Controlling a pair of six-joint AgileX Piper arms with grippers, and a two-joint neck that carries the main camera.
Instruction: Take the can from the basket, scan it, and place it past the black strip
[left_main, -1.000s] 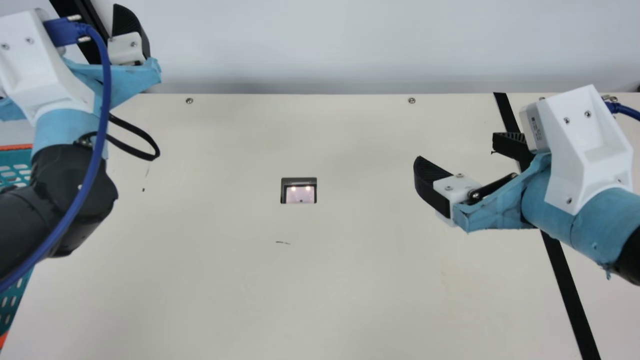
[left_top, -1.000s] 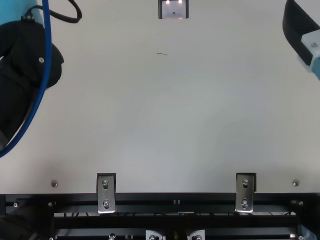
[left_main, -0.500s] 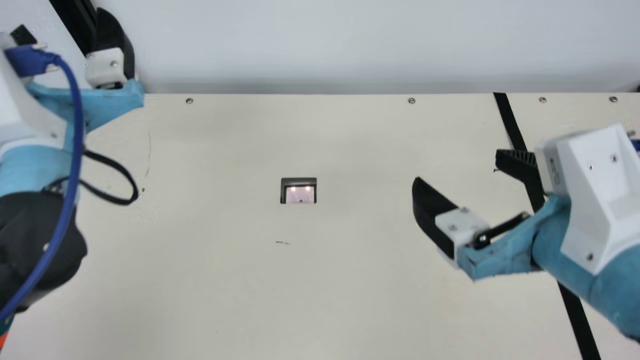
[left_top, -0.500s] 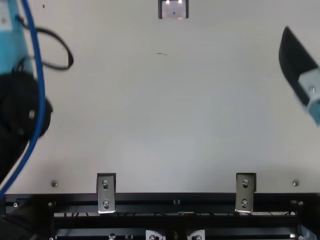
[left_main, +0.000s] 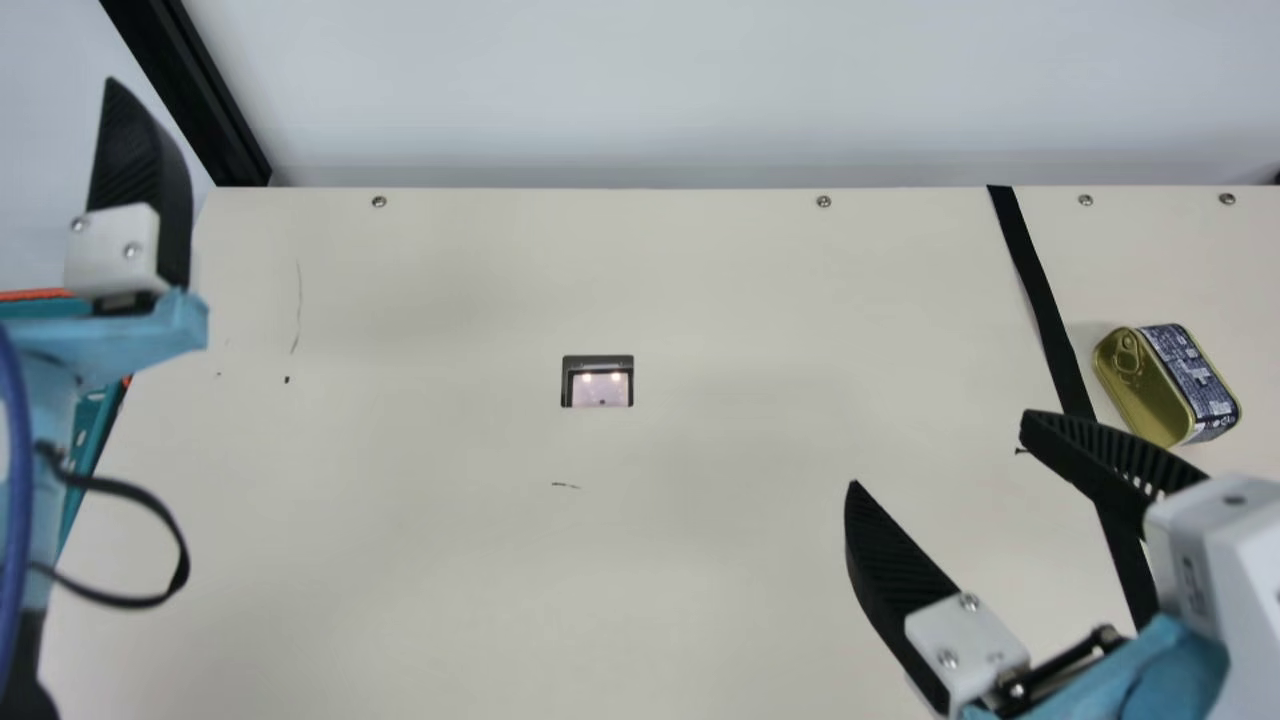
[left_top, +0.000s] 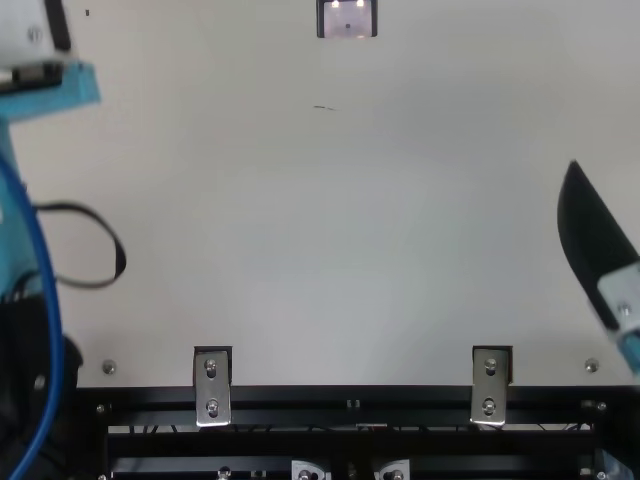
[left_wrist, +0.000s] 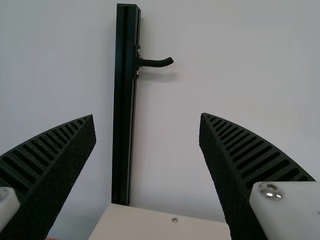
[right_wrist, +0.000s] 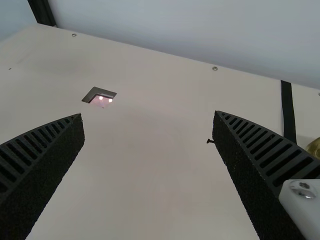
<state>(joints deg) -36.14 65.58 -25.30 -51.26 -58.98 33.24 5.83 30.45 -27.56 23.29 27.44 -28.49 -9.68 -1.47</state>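
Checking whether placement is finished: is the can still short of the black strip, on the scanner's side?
No, the can lies beyond the black strip, on the side away from the scanner.

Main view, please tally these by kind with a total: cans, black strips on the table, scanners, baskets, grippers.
Gold ring-pull can: 1
Black strip: 1
Scanner: 1
Teal basket, partly hidden: 1
Grippers, left and right: 2
Total: 6

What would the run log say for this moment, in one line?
can: past black strip | left gripper: open, empty | right gripper: open, empty
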